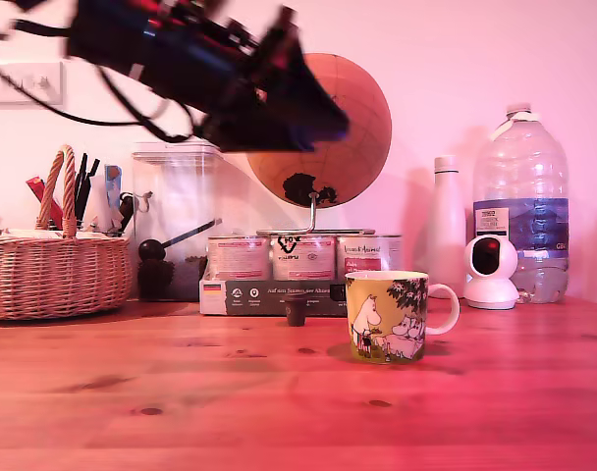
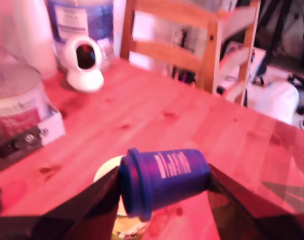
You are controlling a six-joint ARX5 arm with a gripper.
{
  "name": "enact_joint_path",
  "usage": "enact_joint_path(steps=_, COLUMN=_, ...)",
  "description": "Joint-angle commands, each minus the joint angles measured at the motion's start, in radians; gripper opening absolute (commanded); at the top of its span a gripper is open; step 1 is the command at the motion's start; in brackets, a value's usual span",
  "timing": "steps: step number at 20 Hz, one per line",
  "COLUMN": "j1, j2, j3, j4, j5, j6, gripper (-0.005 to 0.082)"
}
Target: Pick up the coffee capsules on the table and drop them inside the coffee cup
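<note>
You count two coffee capsules (image 2: 164, 181) (image 1: 296, 313), one coffee cup (image 1: 385, 316), three tins (image 1: 238, 257) (image 1: 303, 257) (image 1: 368, 255), one basket (image 1: 53, 277), two bottles (image 1: 520, 196) (image 1: 446, 226), one globe (image 1: 362, 118), one white camera (image 1: 492, 270).

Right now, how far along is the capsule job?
Done: no capsule visibly in the yellow cup yet. In hand: the claw grips the blue capsule, cup rim showing beneath it in the wrist view. Left: drop it, then fetch the dark brown capsule on the table near the tins.
</note>
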Motion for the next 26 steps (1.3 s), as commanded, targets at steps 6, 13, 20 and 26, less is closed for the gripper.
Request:
enact_joint_path(steps=6, j1=-0.014, j2=0.121, j3=0.132, j4=-0.116, j5=-0.024, j6=0.005, gripper=0.0316)
enact_joint_path(steps=13, j1=-0.034, j2=0.252, j3=0.306, j4=-0.279, j5=-0.050, j6=0.043, gripper=0.0316)
enact_joint_path(steps=20, j1=-0.061, j2=0.388, j3=0.505, j4=-0.488, j5=-0.103, j6=0.084, gripper=0.0316)
enact_joint_path(steps=26, j1=-0.070, j2=0.490, j3=0.642, j4=-0.628, j5=-0.131, j6=0.085, gripper=0.0316)
